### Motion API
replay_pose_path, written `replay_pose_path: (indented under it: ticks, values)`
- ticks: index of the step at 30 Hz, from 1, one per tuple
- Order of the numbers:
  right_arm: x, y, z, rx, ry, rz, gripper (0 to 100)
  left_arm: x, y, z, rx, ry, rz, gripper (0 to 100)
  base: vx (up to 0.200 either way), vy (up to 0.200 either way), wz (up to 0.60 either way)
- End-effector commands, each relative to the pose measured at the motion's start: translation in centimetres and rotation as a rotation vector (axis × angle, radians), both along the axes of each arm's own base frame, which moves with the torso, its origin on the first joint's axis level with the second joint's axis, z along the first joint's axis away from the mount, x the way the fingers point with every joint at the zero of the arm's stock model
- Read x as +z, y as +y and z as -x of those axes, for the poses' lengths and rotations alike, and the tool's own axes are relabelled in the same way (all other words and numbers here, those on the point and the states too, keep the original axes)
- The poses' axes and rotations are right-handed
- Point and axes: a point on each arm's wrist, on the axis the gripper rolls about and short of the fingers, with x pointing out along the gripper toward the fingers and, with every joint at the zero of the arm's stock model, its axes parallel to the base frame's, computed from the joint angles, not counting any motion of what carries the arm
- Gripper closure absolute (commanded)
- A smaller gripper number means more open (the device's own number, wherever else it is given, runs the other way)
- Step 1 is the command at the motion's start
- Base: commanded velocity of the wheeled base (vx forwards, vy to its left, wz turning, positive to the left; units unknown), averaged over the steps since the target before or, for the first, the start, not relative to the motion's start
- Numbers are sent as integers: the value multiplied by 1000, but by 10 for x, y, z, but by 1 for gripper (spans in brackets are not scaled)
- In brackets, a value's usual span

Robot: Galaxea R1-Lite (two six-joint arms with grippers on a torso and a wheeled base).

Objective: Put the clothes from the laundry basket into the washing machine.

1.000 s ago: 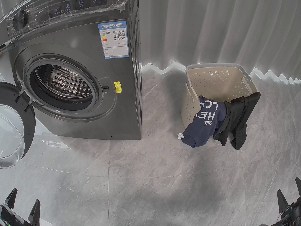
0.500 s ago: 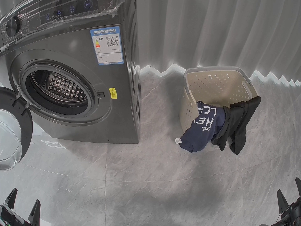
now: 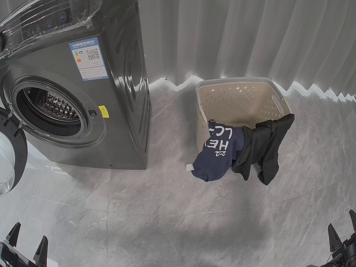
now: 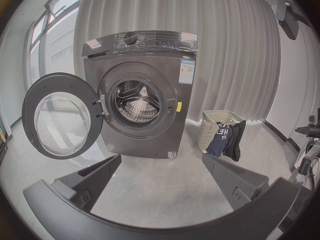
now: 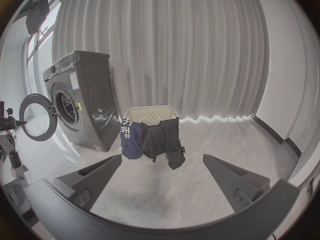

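Note:
A beige laundry basket (image 3: 237,93) stands on the floor right of the grey washing machine (image 3: 118,93). A navy shirt (image 3: 218,151) and a black garment (image 3: 265,145) hang over the basket's near rim. The machine's round door (image 3: 9,149) is swung open, showing the drum (image 3: 50,108). My left gripper (image 3: 27,240) sits low at the near left, open and empty. My right gripper (image 3: 343,227) sits low at the near right, open and empty. Both are far from the basket (image 5: 151,114) and clothes (image 5: 160,139). The machine (image 4: 143,94) faces the left wrist view.
Grey tiled floor (image 3: 178,212) lies between me and the basket. A pleated white curtain (image 3: 241,30) runs along the back wall. My own other arm and head are at the side of each wrist view.
The whole head view has shifted: machine and basket slid leftward in the picture, so the camera turned right. Both grippers kept their place in the picture.

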Motion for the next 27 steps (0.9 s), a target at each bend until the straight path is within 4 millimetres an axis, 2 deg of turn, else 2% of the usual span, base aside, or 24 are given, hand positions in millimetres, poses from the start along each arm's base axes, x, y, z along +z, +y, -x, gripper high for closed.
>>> replay_pose_path:
  ticks: [1, 17, 27]
  values:
    - [-5, 0, -1, 0, 17, 0, 0, -5, 0, 0, 0, -1, 1, 0, 0, -200, 0]
    - [-5, 0, -1, 0, 17, 2, 0, -5, 0, 0, 0, -1, 1, 0, 0, -200, 0]
    - [-5, 0, -1, 0, 17, 2, 0, -5, 0, 0, 0, -1, 1, 0, 20, 0, 0]
